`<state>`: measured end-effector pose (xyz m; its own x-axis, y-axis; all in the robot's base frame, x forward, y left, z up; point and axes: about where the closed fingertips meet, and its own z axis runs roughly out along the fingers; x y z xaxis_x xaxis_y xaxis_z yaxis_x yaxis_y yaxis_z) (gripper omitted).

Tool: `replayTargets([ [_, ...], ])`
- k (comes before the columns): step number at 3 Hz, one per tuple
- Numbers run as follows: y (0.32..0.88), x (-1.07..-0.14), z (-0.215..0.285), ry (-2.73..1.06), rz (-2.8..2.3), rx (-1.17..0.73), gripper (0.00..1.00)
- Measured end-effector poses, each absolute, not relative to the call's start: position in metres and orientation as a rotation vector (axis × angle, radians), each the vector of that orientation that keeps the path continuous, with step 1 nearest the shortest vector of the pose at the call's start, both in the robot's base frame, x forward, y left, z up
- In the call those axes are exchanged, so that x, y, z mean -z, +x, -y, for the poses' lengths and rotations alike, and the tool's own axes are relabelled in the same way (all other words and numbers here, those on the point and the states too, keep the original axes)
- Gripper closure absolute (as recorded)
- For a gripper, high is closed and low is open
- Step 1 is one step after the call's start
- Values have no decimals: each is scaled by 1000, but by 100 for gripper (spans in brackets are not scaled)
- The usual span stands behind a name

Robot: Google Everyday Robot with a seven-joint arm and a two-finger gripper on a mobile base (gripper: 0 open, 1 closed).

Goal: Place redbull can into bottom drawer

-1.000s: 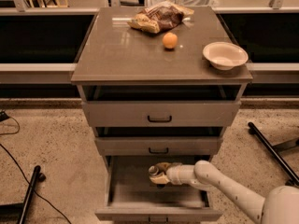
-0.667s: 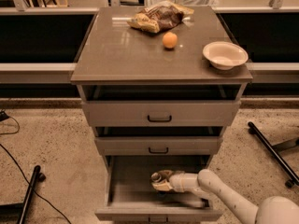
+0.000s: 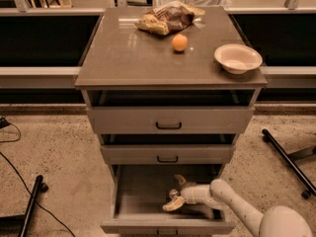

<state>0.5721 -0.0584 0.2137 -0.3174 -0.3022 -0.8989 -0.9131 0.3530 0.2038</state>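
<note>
The bottom drawer (image 3: 148,191) is pulled out, a wide grey box under two drawers that are only slightly out. My gripper (image 3: 174,193) reaches into it from the right, low over the drawer floor near the middle front. Its two tan fingers (image 3: 173,205) are spread apart. Between them shows a small silver round spot, which looks like the top of the redbull can (image 3: 173,193). The rest of the can is hidden by the gripper and the dark drawer.
On the cabinet top (image 3: 128,58) lie a chip bag (image 3: 165,18), an orange (image 3: 179,42) and a white bowl (image 3: 238,58) at the right edge. A black stand leg (image 3: 289,159) lies on the floor to the right, a black bar (image 3: 30,206) and cables to the left.
My gripper has moved a little forward and down inside the bottom drawer. Its fingers now stand wider apart than before.
</note>
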Motion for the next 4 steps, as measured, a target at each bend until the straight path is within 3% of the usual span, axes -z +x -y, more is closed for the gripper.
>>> replayTargets([
  [2, 568, -218, 52, -1113, -1771, -954, 0],
  [4, 535, -278, 74, -1378, -1616, -828, 0],
])
